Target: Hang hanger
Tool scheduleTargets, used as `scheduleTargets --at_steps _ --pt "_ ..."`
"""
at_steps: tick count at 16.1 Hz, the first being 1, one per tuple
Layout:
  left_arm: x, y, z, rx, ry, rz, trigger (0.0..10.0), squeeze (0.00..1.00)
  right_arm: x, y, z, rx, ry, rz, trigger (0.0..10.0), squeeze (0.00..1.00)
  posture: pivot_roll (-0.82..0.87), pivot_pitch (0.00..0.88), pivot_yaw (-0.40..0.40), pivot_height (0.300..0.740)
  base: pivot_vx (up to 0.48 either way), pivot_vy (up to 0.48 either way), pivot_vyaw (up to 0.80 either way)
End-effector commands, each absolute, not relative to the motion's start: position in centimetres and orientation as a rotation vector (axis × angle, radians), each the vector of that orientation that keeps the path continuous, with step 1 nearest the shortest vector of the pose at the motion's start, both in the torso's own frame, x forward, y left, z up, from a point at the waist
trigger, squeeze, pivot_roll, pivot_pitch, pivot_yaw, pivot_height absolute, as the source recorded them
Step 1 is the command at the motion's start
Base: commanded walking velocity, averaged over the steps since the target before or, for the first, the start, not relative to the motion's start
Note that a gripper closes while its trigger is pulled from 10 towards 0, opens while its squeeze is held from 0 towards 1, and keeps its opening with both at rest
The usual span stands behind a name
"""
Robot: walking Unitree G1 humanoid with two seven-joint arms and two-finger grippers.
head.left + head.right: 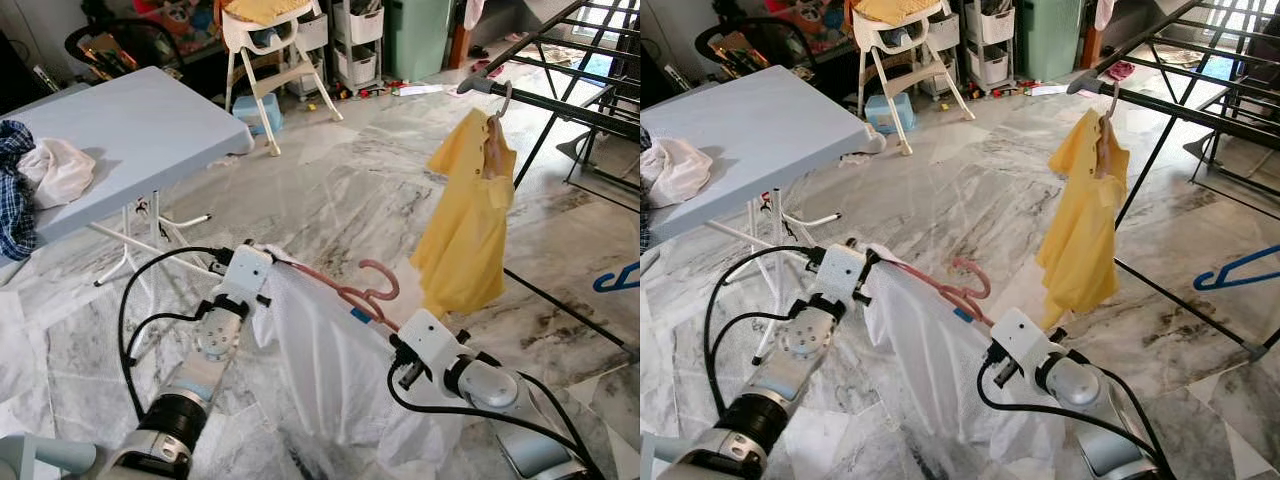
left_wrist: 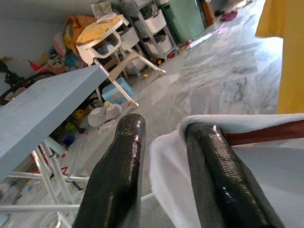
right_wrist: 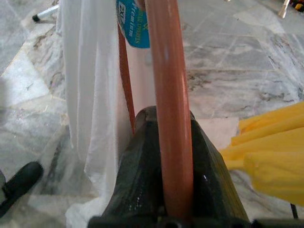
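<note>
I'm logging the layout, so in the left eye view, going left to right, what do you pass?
Checked cloth → grey table → left gripper → pink hanger with the white garment → right gripper → yellow shirt → blue hanger.

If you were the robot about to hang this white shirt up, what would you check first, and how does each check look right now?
1. Right gripper clamped on the pink hanger: ok.
2. Left gripper holding the hanger's other end: not ok, its fingers are open.
3. White shirt seated on the hanger: not ok, the arm at the right gripper is still bare.
4. Hook free and pointing up: ok.
5. Free space on the drying rack beside the yellow shirt: ok.
6. Hook near the rail: not ok, it sits lower.
</note>
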State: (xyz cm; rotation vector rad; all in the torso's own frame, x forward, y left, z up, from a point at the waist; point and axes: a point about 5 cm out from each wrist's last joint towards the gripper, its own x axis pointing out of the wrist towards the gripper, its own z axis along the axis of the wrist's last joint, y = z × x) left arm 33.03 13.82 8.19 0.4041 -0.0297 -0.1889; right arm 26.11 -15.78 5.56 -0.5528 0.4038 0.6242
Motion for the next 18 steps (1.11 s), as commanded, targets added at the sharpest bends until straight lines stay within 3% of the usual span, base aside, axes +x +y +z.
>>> scheduleTargets --at_steps 1,6,7,8,10,14,15,16,18 --pt "33.9 17.1 9.6 0.411 -0.055 -0.037 10.0 0.0 25.6 -16.8 5.1 -0.582 0.446 0.614 10.0 0.0 -0.18 0.038 0.142 0.74 0.0 0.0 0.0" --pt "34.1 17.6 9.7 0.421 -0.051 -0.016 10.0 0.0 24.9 -16.7 4.3 -0.626 0.472 0.66 10.0 0.0 -0.18 0.04 0.144 0.74 0.0 0.0 0.0" --pt "34.0 17.7 9.4 0.411 -0.037 -0.02 10.0 0.7 24.8 -16.6 4.3 -0.624 0.471 0.663 10.0 0.0 -0.18 0.041 0.143 0.74 0.0 0.0 0.0" --pt "33.8 18.2 9.1 0.416 -0.025 -0.006 10.0 1.0 24.8 -16.6 4.3 -0.624 0.472 0.664 10.0 0.0 -0.19 0.041 0.143 0.74 0.0 0.0 0.0" --pt "33.6 19.9 9.0 0.432 -0.008 0.049 10.0 1.0 24.6 -17.0 4.2 -0.628 0.478 0.664 10.0 0.0 -0.19 0.044 0.144 0.74 0.0 0.0 0.0" --pt "33.9 20.2 9.7 0.458 -0.034 0.055 10.0 1.0 24.4 -17.1 3.8 -0.659 0.502 0.688 10.0 0.0 -0.18 0.043 0.142 0.74 0.0 0.0 0.0" --pt "34.0 19.7 9.7 0.46 -0.04 0.028 10.0 0.39 24.3 -16.8 3.6 -0.692 0.507 0.711 10.0 0.0 -0.18 0.041 0.142 0.74 0.0 0.0 0.0" --pt "33.9 19.3 9.5 0.447 -0.033 0.008 10.0 0.0 24.2 -16.6 3.5 -0.714 0.506 0.73 10.0 0.0 -0.18 0.042 0.143 0.74 0.0 0.0 0.0" --pt "33.8 18.2 8.7 0.415 -0.002 -0.043 10.0 0.0 23.6 -15.9 3.2 -0.729 0.511 0.81 10.0 0.0 -0.19 0.043 0.143 0.74 0.0 0.0 0.0"
